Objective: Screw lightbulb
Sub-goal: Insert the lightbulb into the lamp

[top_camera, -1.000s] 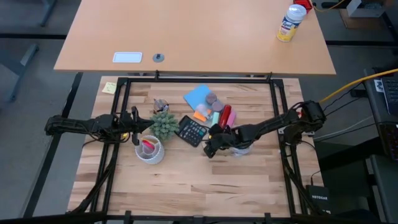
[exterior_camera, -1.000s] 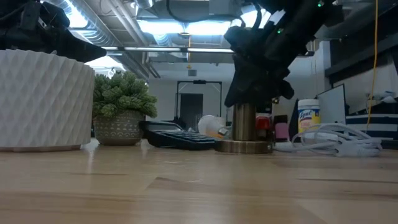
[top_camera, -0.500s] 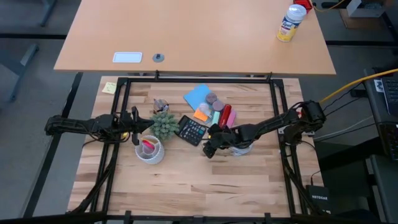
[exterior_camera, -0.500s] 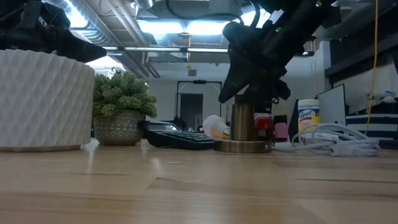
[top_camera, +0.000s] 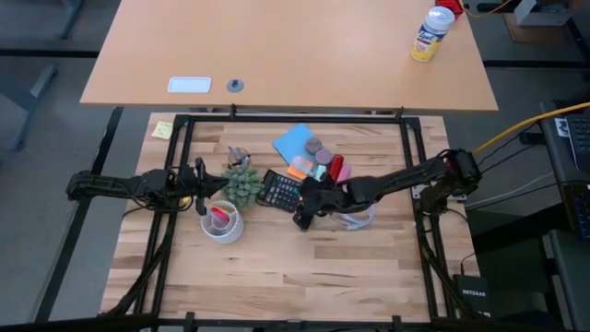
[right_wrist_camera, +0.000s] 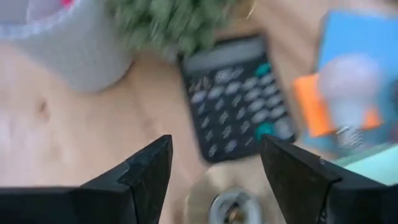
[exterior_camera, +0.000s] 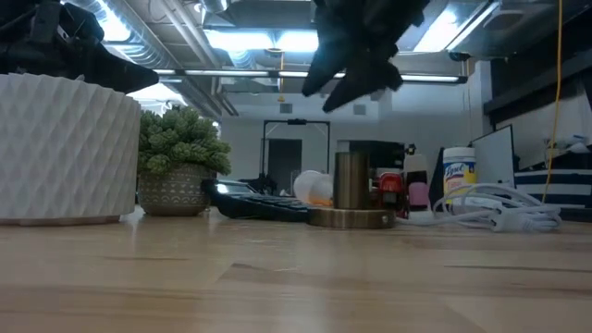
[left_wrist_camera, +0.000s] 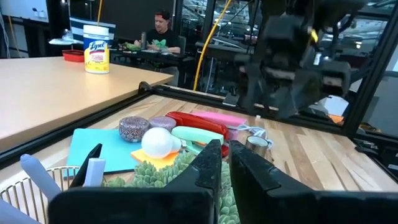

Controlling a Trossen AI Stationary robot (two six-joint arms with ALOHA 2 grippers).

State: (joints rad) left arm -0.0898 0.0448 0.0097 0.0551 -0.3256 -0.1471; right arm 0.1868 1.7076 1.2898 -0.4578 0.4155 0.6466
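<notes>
One lightbulb (left_wrist_camera: 158,141) lies on its side, screw end toward the spread, empty right claw (right_wrist_camera: 214,171).

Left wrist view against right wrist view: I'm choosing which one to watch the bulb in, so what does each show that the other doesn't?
Only the left wrist view shows the red and pink items behind the lightbulb, the wipes canister, a seated person and the right arm.

Only the right wrist view shows the black calculator, the white ribbed pot and the open right gripper.

Both show the lightbulb on the orange pad, the blue sheet and the green plant.
</notes>
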